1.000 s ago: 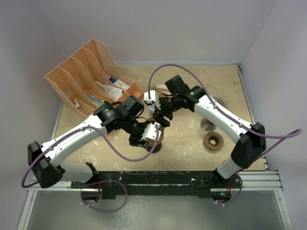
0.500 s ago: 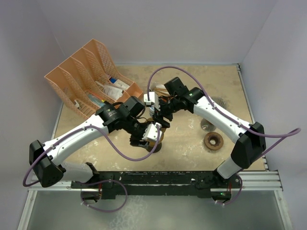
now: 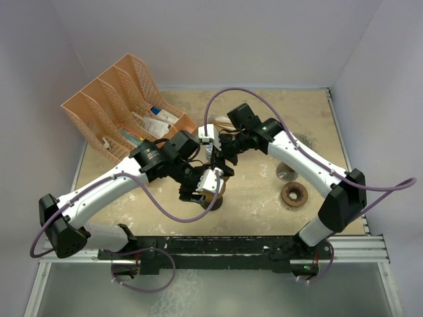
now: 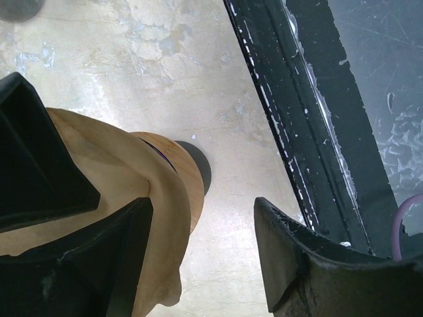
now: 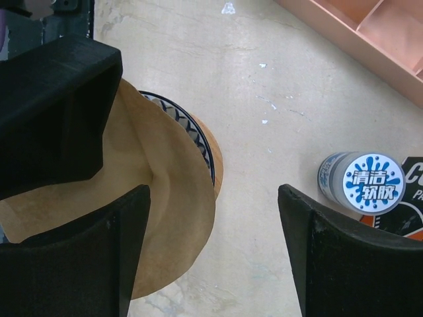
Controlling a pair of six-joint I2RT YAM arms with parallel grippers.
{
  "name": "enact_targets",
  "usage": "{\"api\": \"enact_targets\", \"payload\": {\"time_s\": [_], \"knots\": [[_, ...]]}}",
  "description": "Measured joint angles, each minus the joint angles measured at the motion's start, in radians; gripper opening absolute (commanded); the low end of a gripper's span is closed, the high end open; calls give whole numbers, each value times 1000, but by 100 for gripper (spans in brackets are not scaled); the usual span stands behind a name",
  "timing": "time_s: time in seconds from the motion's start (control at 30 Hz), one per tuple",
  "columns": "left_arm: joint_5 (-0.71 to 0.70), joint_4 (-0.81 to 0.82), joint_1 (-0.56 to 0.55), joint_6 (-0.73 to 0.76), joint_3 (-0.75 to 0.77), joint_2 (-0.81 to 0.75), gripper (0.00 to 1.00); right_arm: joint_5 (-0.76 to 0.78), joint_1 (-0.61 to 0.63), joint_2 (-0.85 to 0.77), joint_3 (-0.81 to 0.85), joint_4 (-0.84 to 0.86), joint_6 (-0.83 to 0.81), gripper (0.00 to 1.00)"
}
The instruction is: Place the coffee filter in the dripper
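Observation:
The tan paper coffee filter (image 5: 165, 198) sits opened in the dripper (image 5: 193, 137), whose blue-and-white rim and wooden base show beneath it. In the left wrist view the coffee filter (image 4: 132, 178) drapes over that base. Both grippers hover right over it at the table's middle. My left gripper (image 4: 201, 224) is open, with the filter's edge lying against its left finger and bare table in the gap. Open too, my right gripper (image 5: 215, 211) has the filter's edge beside its left finger. In the top view the left gripper (image 3: 206, 185) and right gripper (image 3: 221, 166) nearly touch.
An orange file rack (image 3: 125, 105) with packets stands at the back left. A small blue-labelled can (image 5: 360, 181) stands close to the dripper. A brown ring (image 3: 294, 195) and a metal piece (image 3: 285, 173) lie at the right. The black rail (image 4: 310, 132) runs along the near edge.
Hardly anything moved: the right wrist shifted slightly left and came back. Both grippers stay over the dripper and filter.

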Motion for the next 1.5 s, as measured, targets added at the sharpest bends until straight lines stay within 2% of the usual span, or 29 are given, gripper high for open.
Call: {"api": "enact_targets", "payload": {"time_s": [0.53,0.97,1.13,1.33,1.5], "knots": [[-2,-56,-6,1,76,0,70,4,-8,-10,49,-8,6,89],[-17,-71,5,-9,193,0,73,8,-67,-140,68,19,32,90],[14,-82,56,-42,246,0,74,3,-140,-198,68,41,60,90],[71,-71,163,-139,319,0,75,27,-299,-289,57,118,140,90],[58,-24,232,-253,340,-7,75,61,-430,-344,21,180,219,90]]}}
